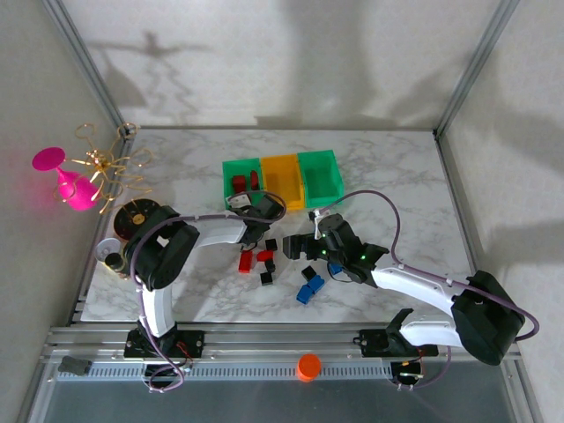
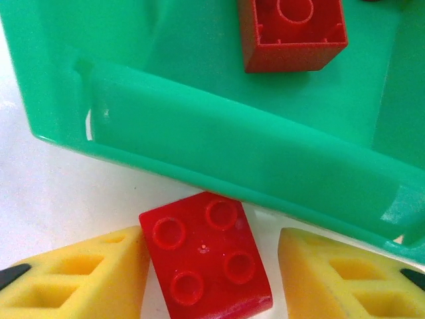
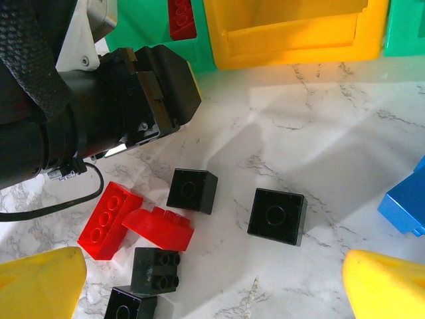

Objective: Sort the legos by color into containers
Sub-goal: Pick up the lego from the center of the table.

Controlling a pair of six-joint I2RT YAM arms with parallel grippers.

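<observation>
A marble-patterned table (image 1: 176, 295) lay between pale walls. From above, the yellow-orange bin (image 1: 282, 179) sat mid-row between two green bins (image 1: 328, 172). Loose legos (image 1: 264, 260) were scattered on its near side, with the left gripper (image 1: 240, 200) at its near left and the right gripper (image 1: 305, 233) at its near right. At the left wrist, the left gripper (image 2: 209, 269) stood part-open about a red brick (image 2: 206, 259). One pad (image 2: 86, 279) touched it and a thin gap showed at the other, just outside the near wall of the left green bin. At the right wrist, the right gripper (image 3: 212, 286) gaped wide and empty over black bricks (image 3: 277, 216) near the yellow-orange bin (image 3: 292, 33).
</observation>
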